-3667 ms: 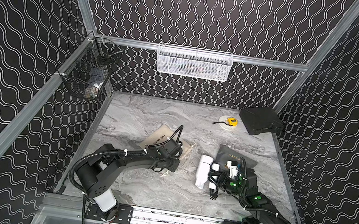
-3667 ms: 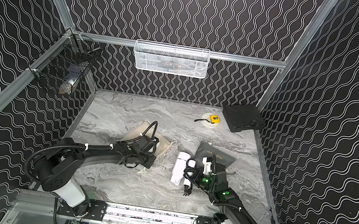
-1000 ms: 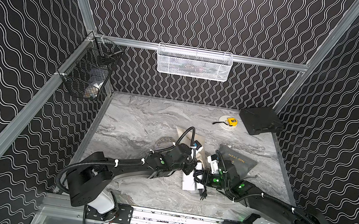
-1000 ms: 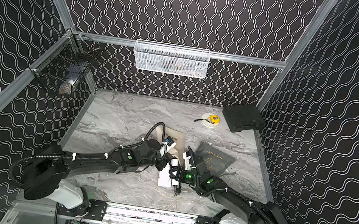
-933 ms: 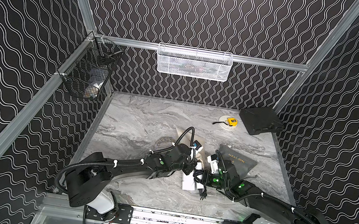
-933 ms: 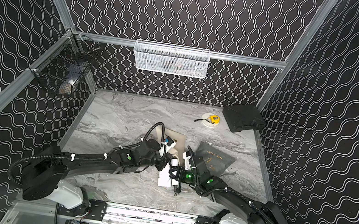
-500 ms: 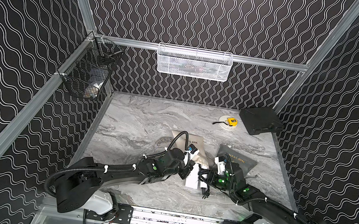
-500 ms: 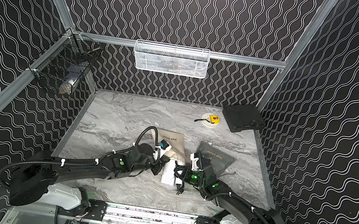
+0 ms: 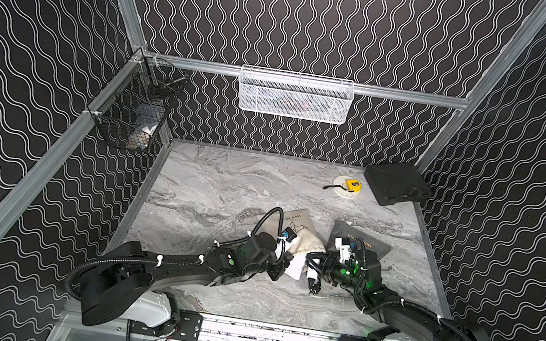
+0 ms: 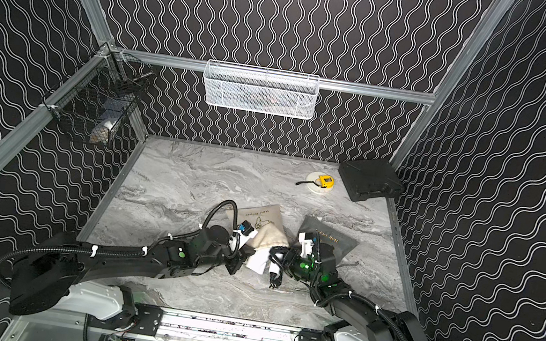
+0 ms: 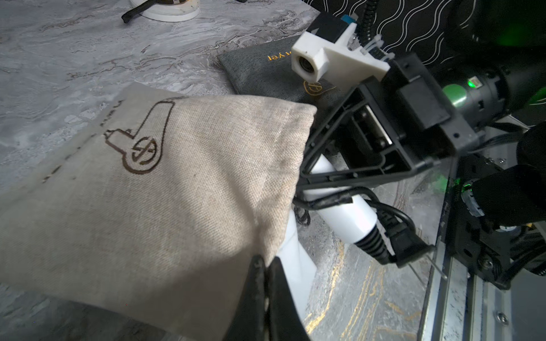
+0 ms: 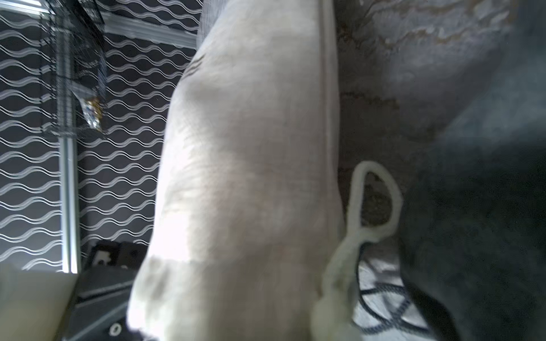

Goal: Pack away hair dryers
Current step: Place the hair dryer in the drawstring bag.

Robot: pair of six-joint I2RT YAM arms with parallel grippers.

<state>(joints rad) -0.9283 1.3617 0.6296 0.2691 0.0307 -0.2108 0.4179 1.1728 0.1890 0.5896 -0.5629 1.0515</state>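
Left wrist: white dryer in R end effector.

Beige bag, grey bag and white hair dryer are crowding the near middle. The tabletop is lying open at far left. Tape measure and black case are filling far right.

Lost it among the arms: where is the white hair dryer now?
In a top view the white hair dryer lies front-middle on the table, its head at the beige bag's mouth, its handle in the right hand.
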